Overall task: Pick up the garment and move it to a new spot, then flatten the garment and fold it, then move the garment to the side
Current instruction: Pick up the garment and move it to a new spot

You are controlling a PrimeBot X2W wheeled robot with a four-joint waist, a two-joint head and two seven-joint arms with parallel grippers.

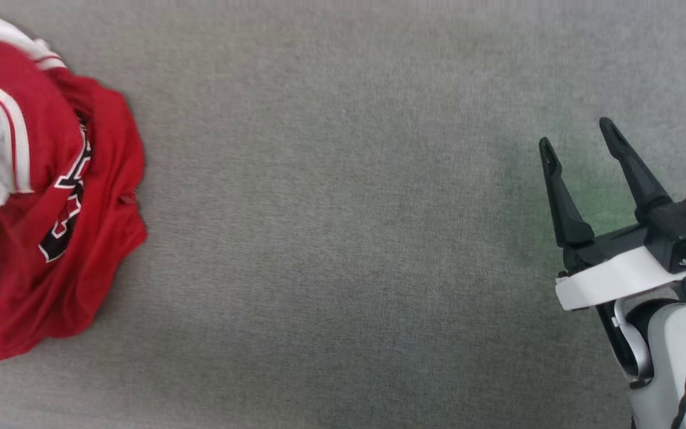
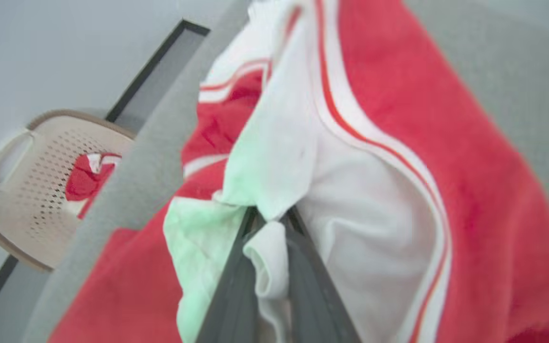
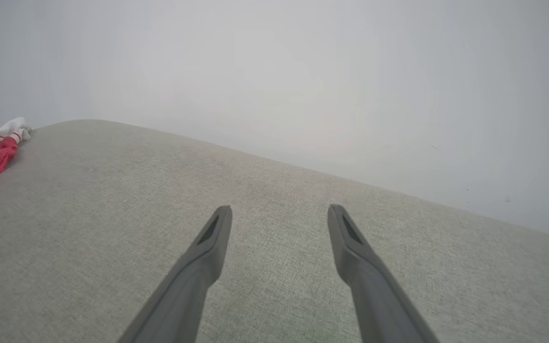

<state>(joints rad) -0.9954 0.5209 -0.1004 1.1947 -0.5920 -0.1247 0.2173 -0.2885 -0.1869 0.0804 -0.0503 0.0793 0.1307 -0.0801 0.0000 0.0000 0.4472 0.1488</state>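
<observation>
Finding: the jersey point(image 1: 51, 179) lies crumpled in a heap at 9 o'clock in the head view, on the grey cloth-covered surface point(image 1: 343, 238). The heap's long axis runs roughly from 12 to 6 o'clock.

Left gripper point(image 2: 270, 216): closed, its jaws pinching a fold of the white sleeve point(image 2: 274, 257), with red body cloth draped off toward 3 o'clock in the left wrist view.

Right gripper point(image 1: 576, 136): jaws spread wide and holding nothing, at 4 o'clock in the head view. The jersey lies at 9 o'clock from it, well apart.

Assessment: the left arm is the nearer and has the hold, so the lift and carry to a new spot appear to fall to it.

Noted: a beige perforated basket point(image 2: 22, 209) stands beyond the surface's edge.
</observation>
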